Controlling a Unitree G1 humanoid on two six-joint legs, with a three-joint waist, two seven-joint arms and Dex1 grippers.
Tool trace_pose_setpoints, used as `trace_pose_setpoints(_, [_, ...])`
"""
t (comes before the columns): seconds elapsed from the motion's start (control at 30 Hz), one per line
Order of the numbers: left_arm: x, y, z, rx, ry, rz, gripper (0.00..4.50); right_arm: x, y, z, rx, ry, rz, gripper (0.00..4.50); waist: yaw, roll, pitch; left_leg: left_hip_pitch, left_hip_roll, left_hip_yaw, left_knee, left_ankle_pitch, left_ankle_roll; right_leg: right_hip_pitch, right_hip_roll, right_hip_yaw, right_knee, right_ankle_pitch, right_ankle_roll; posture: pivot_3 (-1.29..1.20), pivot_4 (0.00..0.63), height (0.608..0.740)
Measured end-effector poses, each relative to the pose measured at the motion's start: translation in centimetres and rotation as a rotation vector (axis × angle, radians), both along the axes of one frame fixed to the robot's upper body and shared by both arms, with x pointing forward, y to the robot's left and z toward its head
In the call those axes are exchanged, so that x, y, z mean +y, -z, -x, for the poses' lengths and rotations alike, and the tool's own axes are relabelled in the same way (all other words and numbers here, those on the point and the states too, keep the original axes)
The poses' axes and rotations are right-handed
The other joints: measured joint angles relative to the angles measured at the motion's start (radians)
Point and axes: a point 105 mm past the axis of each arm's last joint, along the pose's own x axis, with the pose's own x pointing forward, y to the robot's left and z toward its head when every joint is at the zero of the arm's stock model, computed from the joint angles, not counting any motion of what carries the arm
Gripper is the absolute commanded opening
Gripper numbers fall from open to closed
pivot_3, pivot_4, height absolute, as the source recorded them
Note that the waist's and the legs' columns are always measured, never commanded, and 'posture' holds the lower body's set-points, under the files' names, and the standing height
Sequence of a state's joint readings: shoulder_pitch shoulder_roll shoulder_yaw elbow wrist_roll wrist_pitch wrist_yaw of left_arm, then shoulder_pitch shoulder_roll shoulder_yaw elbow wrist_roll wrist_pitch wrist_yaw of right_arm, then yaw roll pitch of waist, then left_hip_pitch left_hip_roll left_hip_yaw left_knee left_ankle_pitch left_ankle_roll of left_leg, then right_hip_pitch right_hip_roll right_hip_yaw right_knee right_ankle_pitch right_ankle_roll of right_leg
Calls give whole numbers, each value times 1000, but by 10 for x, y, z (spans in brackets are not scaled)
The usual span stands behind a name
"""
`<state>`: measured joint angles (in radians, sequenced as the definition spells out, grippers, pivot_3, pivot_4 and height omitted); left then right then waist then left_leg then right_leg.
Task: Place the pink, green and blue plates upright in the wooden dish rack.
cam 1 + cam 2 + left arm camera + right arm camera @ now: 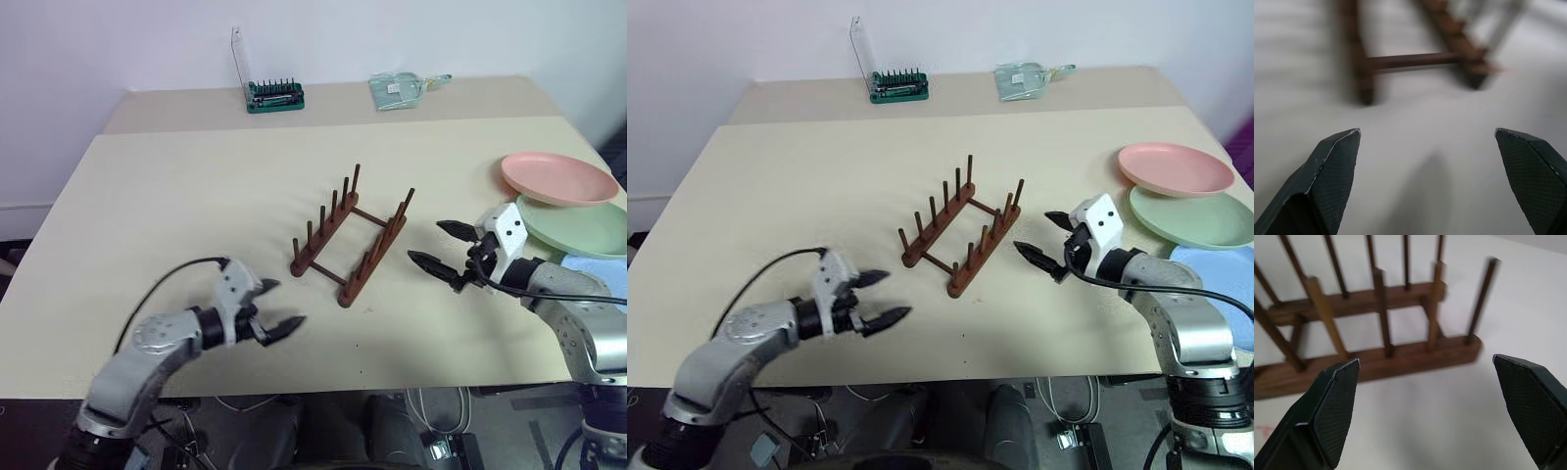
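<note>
The dark brown wooden dish rack stands empty in the middle of the table, its pegs upright; it fills the background of the right wrist view. At the table's right edge lie the pink plate, the green plate overlapping it nearer me, and the blue plate, partly hidden by my right arm. My right gripper hovers open just right of the rack, between it and the plates. To the rack's front left my left gripper is open with nothing in it.
A green screwdriver-bit holder with a clear lid stands at the table's far edge. A pale green packet lies to its right. Bare table stretches left of the rack.
</note>
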<state>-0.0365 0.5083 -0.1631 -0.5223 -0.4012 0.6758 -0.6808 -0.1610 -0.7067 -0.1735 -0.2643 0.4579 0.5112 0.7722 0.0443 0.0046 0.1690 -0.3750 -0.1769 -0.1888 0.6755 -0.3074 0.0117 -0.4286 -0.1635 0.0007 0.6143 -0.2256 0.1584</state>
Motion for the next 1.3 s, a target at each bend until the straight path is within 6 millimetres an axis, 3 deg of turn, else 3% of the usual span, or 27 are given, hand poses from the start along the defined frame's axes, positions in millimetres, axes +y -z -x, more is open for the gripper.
trace_pose_setpoints(0.23, [-64,5,-11,-14,-23,-14,4500,5,0,8,16,-27,3,4454,-1,0,0,0,0,1,0,0,0,0,0,0,-1,0,0,0,150,740])
trace_pose_setpoints(0.37, [-82,9,-15,29,-104,-3,4500,5,2,9,35,-33,2,4454,-1,-1,0,0,0,1,0,0,0,0,0,0,-1,0,0,0,150,740])
trace_pose_setpoints(0.47, [-85,9,-21,34,-174,0,3662,9,-4,6,16,-44,4,4500,-2,-1,0,1,0,1,0,0,0,0,0,0,0,0,0,0,150,740])
trace_pose_setpoints(0.67, [-73,8,-31,-12,-261,-18,830,11,-6,4,10,-53,5,4500,0,-1,0,1,0,1,0,0,0,1,0,0,0,0,0,0,150,740])
trace_pose_setpoints(0.87, [-58,7,-46,-114,-198,-96,799,2,9,15,78,-48,50,4500,0,0,0,1,0,1,0,0,0,0,0,0,0,0,0,0,150,740])
trace_pose_setpoints(1.07, [-46,-3,-72,-199,170,-134,799,-5,25,37,155,-48,90,4500,4,-1,0,0,0,1,1,0,0,0,0,0,-1,0,0,0,150,740])
trace_pose_setpoints(1.3, [-63,-19,-100,-260,456,-131,799,0,28,54,142,-9,75,4500,10,-2,1,-2,-1,1,1,0,1,0,0,-1,-3,0,1,0,150,740])
